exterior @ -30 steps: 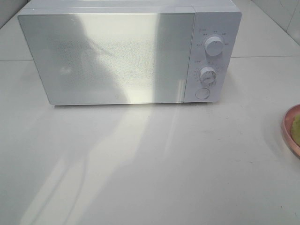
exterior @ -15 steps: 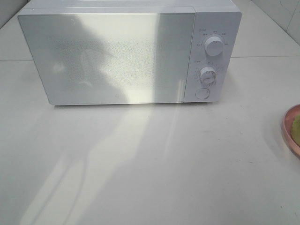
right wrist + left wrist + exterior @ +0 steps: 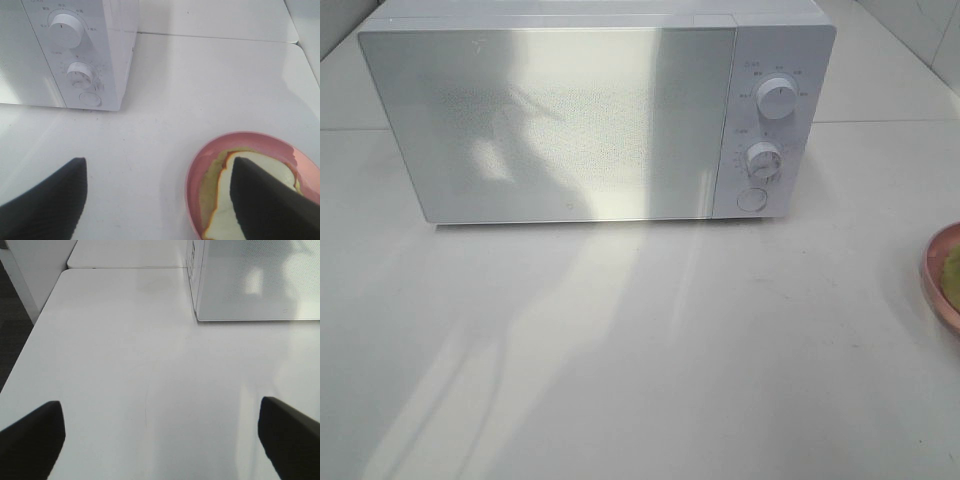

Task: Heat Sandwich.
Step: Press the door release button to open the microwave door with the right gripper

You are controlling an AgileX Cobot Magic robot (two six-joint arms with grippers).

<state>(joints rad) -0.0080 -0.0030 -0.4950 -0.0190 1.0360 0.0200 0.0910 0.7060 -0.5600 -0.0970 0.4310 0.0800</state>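
- Only the dim reflection on the door [image 3: 550, 125] of the microwave [image 3: 600, 112] shifted. Did anything on the tabletop [image 3: 640, 350] move?
- No. We found the sandwich [image 3: 217, 220] on its pink plate [image 3: 200, 170] at four o'clock, and the microwave at twelve, shut.
- And the end effectors?
- We saw the left end effector [image 3: 160, 415] spread wide and empty, and the right end effector [image 3: 157, 167] open above the plate, gripping nothing. We judged opening, loading, closing and the dials [image 3: 777, 100] all remained.

The fingers [image 3: 45, 200] gape wide, one partly hiding the sandwich [image 3: 219, 216] on a plate [image 3: 201, 165].
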